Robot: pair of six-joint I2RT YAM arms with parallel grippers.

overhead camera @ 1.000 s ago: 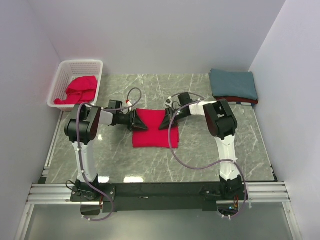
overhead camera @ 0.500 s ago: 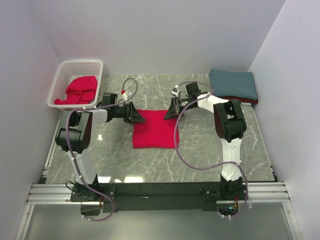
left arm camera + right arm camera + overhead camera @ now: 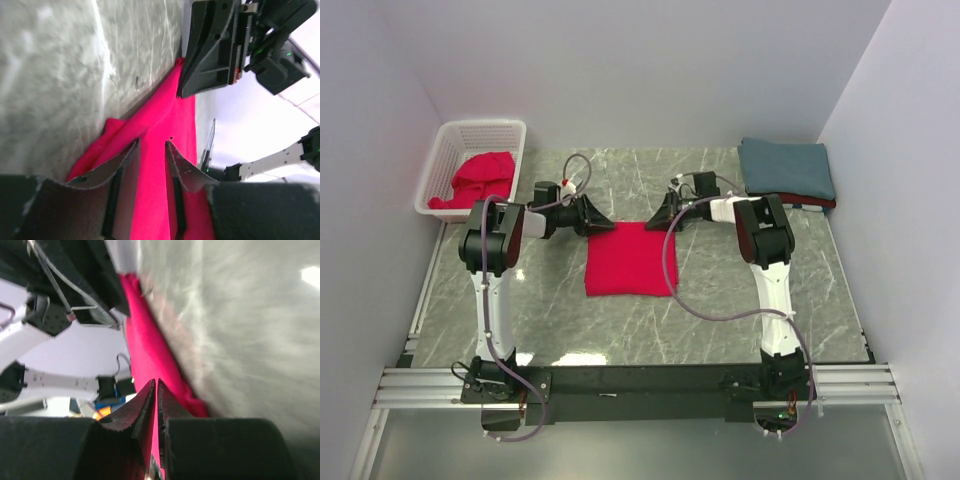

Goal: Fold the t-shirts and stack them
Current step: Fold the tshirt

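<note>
Teal tee (image 3: pixel 787 168) only overhead

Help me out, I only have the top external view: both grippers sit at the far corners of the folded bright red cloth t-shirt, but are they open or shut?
Observer: In the left wrist view, the left gripper has its fingers apart. The folded bright red t-shirt shows through the narrow gap.
Operator: And the right one?
Observer: In the right wrist view, the right gripper is closed to a hairline slit over the shirt. I cannot tell whether it pinches cloth.
Operator: Is the fold tidy there?
Observer: At the left gripper's corner, a lower layer pokes out past the upper edge.
</note>
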